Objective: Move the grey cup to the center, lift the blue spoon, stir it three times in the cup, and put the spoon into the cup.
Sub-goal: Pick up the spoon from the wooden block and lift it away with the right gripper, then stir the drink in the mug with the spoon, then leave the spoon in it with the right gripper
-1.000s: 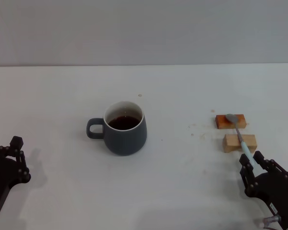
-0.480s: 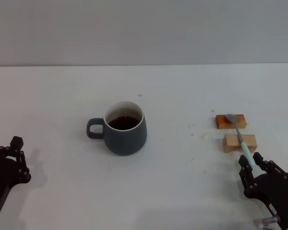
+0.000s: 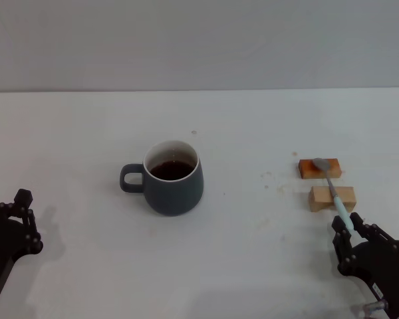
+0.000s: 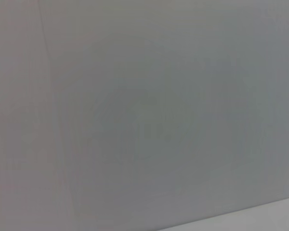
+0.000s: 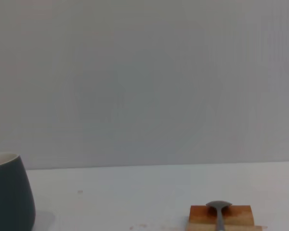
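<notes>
A grey cup (image 3: 173,178) holding dark liquid stands mid-worktop (image 3: 86,133), open space all around. The blue spoon (image 3: 334,189) lies across two wooden blocks (image 3: 326,181) near the right gripper (image 3: 360,234), fingers spread. Left gripper (image 3: 16,216) at the near-left edge, fingers closed

The mug (image 3: 173,178) is dark slate grey outside, with a white inner wall and rim and a dark brown, nearly black liquid inside. The spoon (image 3: 332,186) has a pale light-blue handle and a dull grey metal neck and bowl. Of the two wooden blocks right of the mug, the farther block (image 3: 318,169) is orange-brown and the nearer block (image 3: 332,198) is pale tan. The table (image 3: 253,119) is plain white, with a few small brownish specks between the mug and the blocks. Behind it the wall (image 3: 199,40) is flat light grey. Both the left gripper (image 3: 13,222) and the right gripper (image 3: 359,242) are black.
</notes>
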`<action>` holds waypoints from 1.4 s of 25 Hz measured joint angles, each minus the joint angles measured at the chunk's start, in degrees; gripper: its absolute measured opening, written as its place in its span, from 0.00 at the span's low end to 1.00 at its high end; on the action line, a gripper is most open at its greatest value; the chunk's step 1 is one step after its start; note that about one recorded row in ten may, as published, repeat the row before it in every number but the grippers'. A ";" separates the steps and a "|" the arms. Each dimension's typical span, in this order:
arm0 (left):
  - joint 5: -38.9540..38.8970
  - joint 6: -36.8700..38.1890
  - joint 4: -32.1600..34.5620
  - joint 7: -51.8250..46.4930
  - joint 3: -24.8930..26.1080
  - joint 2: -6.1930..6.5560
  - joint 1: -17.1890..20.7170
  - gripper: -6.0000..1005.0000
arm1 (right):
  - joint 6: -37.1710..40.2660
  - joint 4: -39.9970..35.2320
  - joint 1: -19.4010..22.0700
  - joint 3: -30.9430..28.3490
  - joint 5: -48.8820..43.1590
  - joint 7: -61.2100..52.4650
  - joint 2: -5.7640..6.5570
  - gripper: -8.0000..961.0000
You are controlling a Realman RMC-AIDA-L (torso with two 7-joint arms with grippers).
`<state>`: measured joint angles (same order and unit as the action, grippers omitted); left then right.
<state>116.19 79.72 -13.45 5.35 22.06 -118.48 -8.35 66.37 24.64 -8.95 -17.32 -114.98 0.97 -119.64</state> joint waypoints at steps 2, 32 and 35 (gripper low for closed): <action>0.00 0.00 0.00 0.00 0.00 0.00 0.00 0.00 | 0.40 0.26 0.40 -0.01 0.00 0.29 -0.05 0.30; -0.02 -0.40 0.09 0.02 0.01 0.00 0.10 0.00 | -14.84 44.14 -0.75 -10.99 -0.28 23.81 12.75 0.17; -0.07 -0.48 0.09 0.02 0.09 0.00 0.13 0.00 | -28.59 52.86 0.43 -18.50 -0.36 30.46 13.06 0.17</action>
<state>116.13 79.24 -13.35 5.36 22.16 -118.47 -8.22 37.78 77.50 -8.52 -35.81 -115.34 31.43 -106.58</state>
